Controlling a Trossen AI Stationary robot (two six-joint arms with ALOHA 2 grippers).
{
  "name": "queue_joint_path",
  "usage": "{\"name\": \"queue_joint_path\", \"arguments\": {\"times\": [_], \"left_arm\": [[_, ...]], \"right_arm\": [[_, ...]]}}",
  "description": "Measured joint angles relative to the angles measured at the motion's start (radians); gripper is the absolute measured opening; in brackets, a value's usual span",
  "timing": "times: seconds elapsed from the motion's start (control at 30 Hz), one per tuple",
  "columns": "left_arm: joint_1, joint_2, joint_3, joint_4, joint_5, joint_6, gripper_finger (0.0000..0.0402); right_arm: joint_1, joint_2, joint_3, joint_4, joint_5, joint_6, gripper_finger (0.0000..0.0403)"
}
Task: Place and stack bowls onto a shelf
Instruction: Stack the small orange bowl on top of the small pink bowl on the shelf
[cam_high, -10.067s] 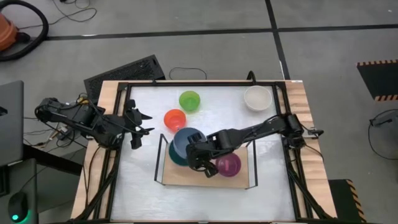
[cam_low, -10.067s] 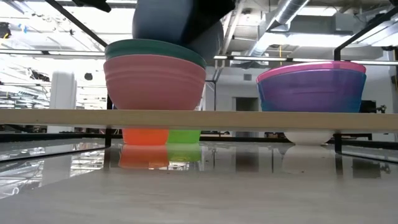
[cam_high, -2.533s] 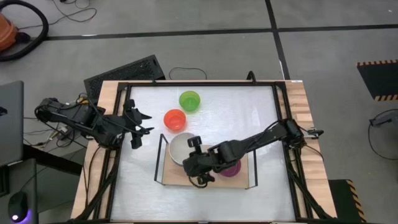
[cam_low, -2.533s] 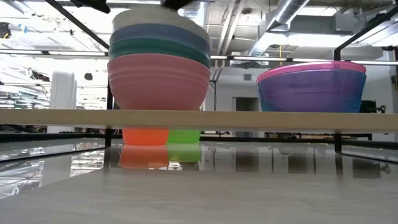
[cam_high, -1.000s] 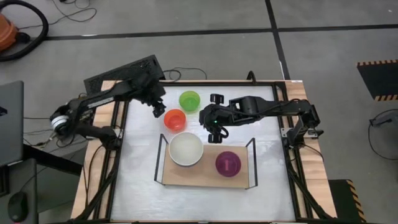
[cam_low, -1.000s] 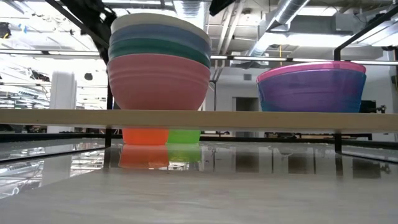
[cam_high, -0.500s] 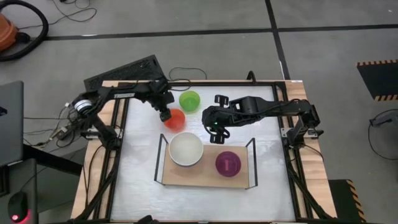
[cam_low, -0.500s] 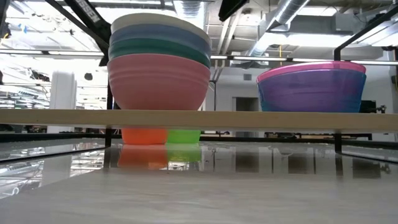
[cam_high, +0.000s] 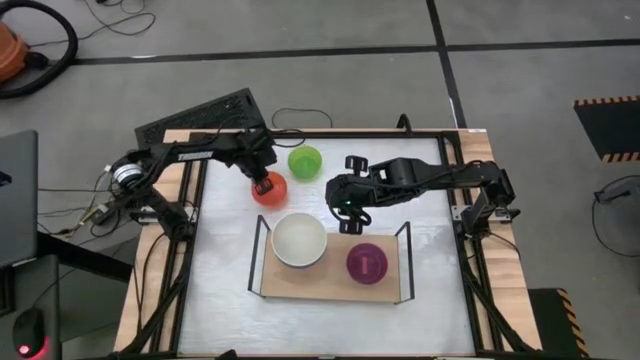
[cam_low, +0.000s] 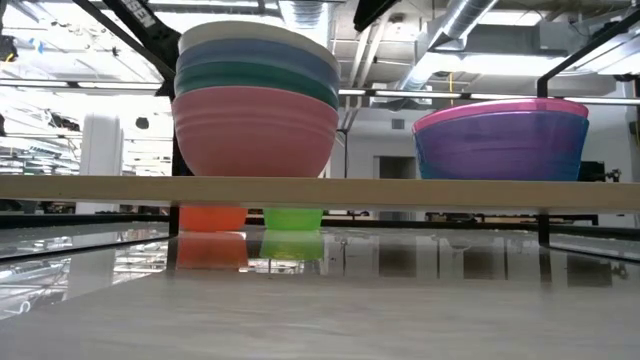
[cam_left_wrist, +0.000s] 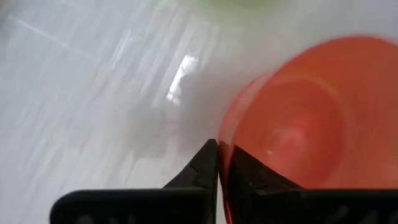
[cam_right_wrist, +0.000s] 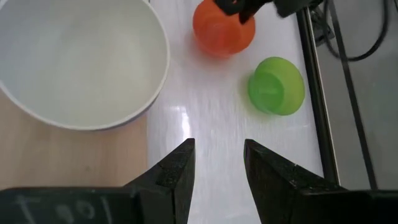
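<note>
The light-wood shelf (cam_high: 330, 285) holds one stack of bowls topped by a white bowl (cam_high: 300, 240) and another topped by a purple bowl (cam_high: 367, 263). In the low view the first stack (cam_low: 255, 100) reads pink, teal, blue and white. Behind the shelf an orange bowl (cam_high: 271, 190) and a green bowl (cam_high: 305, 161) are on the white table. My left gripper (cam_high: 264, 181) is shut on the orange bowl. My right gripper (cam_high: 349, 218) hangs open just beyond the shelf's far edge, with nothing between its fingers (cam_right_wrist: 180, 171). My left gripper pinches the orange bowl's rim (cam_left_wrist: 225, 134) on the bowl's far-left side, one finger (cam_left_wrist: 208, 163) outside the wall and one inside. The fingers slant down from the table's far-left. The bowl is tilted; whether it is clear of the table I cannot tell.
Thin black wire frames (cam_high: 404, 262) rise at the shelf's two short ends. A black frame (cam_high: 445, 200) runs round the tabletop. A dark keyboard (cam_high: 200, 115) lies beyond the far-left corner. Bare white table lies right of the green bowl and in front of the shelf.
My left gripper has come down from the table's far-left onto the orange bowl and shut on its rim. The bowl has shifted a little toward the table's left edge, away from the green bowl, and tipped. My right gripper has risen, moved to beyond the shelf's far edge and opened.
</note>
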Motion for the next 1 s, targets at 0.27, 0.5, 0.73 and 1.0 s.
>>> {"name": "queue_joint_path", "arguments": {"times": [0.27, 0.5, 0.73, 1.0], "left_arm": [[-0.007, -0.225, 0.000, -0.133, 0.012, -0.076, 0.0000], [-0.021, -0.458, 0.000, -0.152, 0.122, -0.119, 0.0000], [-0.150, -0.526, 0.000, -0.153, 0.187, -0.157, 0.0000], [-0.328, -0.469, 0.044, -0.168, 0.188, -0.147, 0.0000]], "right_arm": [[0.015, 0.000, 0.000, 0.021, -0.048, -0.143, 0.0163], [0.015, 0.001, 0.000, 0.172, -0.052, -0.336, 0.0163], [0.030, 0.007, 0.000, 0.392, -0.128, -0.508, 0.0163], [0.071, 0.065, 0.000, 0.492, -0.259, -0.629, 0.0163]]}}
